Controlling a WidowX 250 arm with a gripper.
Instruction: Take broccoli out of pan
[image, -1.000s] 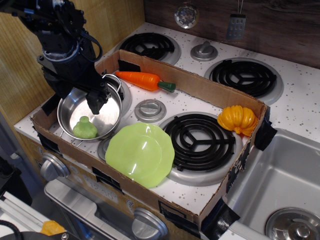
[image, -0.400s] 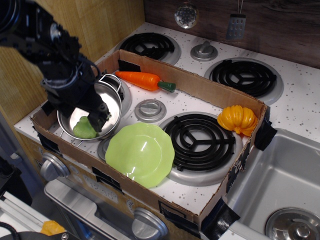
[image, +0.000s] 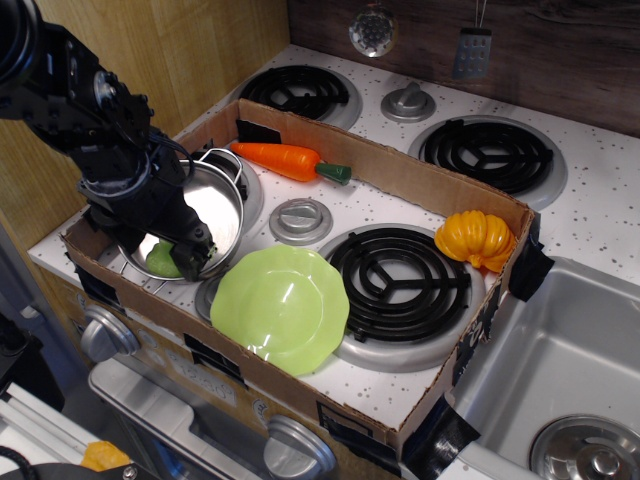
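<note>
The pale-green broccoli (image: 157, 261) lies in the near-left part of the shiny steel pan (image: 222, 205), which sits on the front-left burner inside a cardboard box. My black gripper (image: 173, 257) has come down into the pan from the left and straddles the broccoli. One finger (image: 194, 258) shows just right of it; the other is hidden under the wrist. The jaws look open, and the broccoli still rests on the pan floor. The arm covers the pan's left half.
A lime-green plate (image: 281, 306) lies right of the pan. A carrot (image: 287, 159) lies behind it and a yellow-orange pumpkin (image: 476, 238) sits at the box's right end. The cardboard walls (image: 150, 305) ring the area. A sink (image: 560, 380) is at the right.
The gripper has dropped almost straight down from just above the broccoli, and now surrounds it. The broccoli has not moved.
</note>
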